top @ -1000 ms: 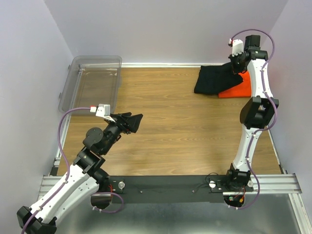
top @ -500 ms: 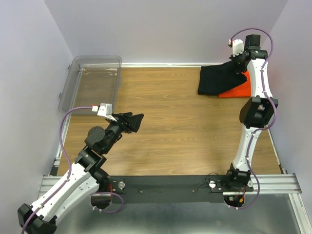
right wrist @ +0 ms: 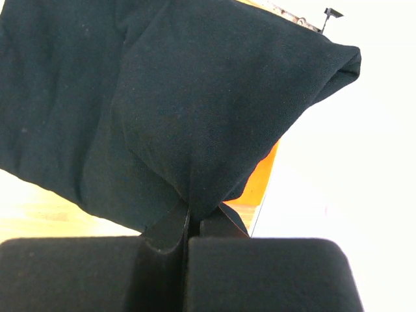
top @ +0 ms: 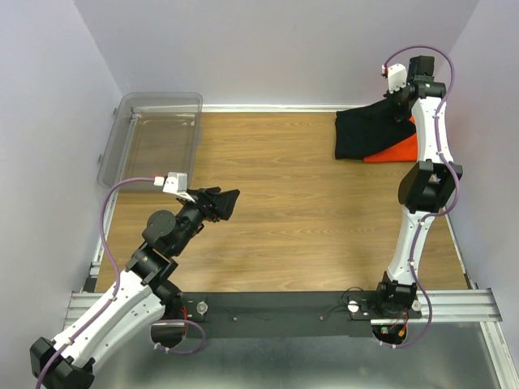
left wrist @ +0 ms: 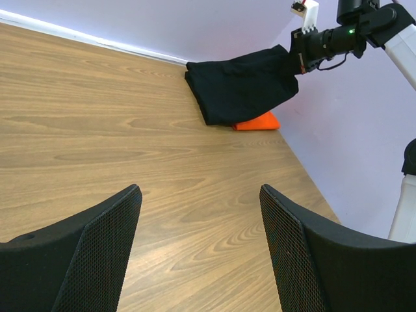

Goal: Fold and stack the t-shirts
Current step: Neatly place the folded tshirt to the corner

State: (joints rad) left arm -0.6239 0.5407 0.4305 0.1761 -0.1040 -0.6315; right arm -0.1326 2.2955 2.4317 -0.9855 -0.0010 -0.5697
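The black t-shirt (top: 369,130) lies folded in the far right corner, draped over the orange t-shirt (top: 401,149), of which only a wedge shows. My right gripper (top: 401,113) is shut on the black shirt's right edge, lifting it slightly; in the right wrist view the black cloth (right wrist: 162,104) bunches into the shut jaws (right wrist: 193,218), with orange (right wrist: 263,179) beneath. The left wrist view shows both shirts far off, the black shirt (left wrist: 240,84) over the orange one (left wrist: 257,122). My left gripper (top: 227,203) hovers open over bare wood at the left, holding nothing.
A clear plastic bin (top: 154,138) stands at the far left by the wall. Purple walls close in the table at the back and both sides. Bare wooden tabletop (top: 292,203) lies between the two arms.
The right gripper has pulled the black shirt's edge to the right, toward the wall, so the shirt sits further over the orange one. The left arm has barely moved.
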